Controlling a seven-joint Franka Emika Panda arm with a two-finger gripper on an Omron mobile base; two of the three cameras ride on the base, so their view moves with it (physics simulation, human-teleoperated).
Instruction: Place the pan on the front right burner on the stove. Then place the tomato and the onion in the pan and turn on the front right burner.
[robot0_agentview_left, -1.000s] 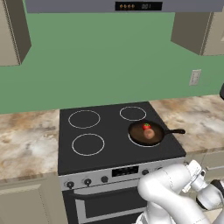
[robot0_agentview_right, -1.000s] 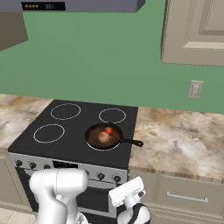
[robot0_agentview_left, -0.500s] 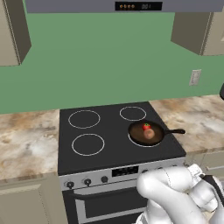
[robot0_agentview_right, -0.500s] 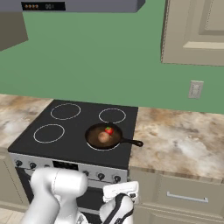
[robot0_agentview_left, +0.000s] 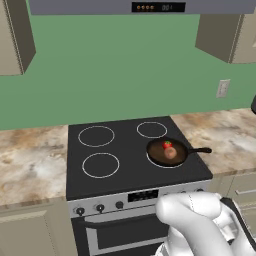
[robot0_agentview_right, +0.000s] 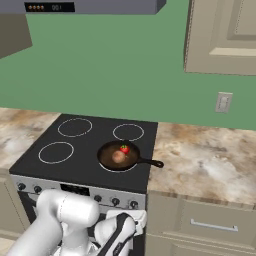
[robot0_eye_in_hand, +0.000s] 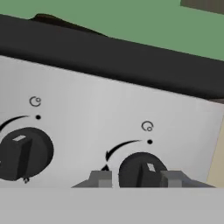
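Pan (robot0_agentview_left: 166, 152) aside for a moment, the gripper (robot0_eye_in_hand: 137, 178) comes first: in the hand view its two grey finger tips stand on either side of a black knob (robot0_eye_in_hand: 141, 172) on the silver control panel (robot0_eye_in_hand: 96, 118) of the stove (robot0_agentview_left: 125, 165), one tip at the knob's left flank and one at its right. The tips look open around the knob, with a gap at its left side. A second black knob (robot0_eye_in_hand: 22, 153) sits further left on the same panel, well apart from the gripper. Above each knob there is a small ring mark, and a curved arrow is printed beside the one between the tips.

In the right base view the hand is low in front of the stove's right end, under the panel's edge, with the white arm (robot0_agentview_right: 65, 220) bent below the counter (robot0_agentview_right: 210, 165).

On the glass top, the pan rests on the front right burner (robot0_agentview_left: 162, 160), its long black handle pointing right toward the counter. Inside it lie the tomato (robot0_agentview_left: 167, 145), at the far side, and the onion (robot0_agentview_left: 171, 153), just nearer and touching or almost touching it. The other three white burner rings are bare.
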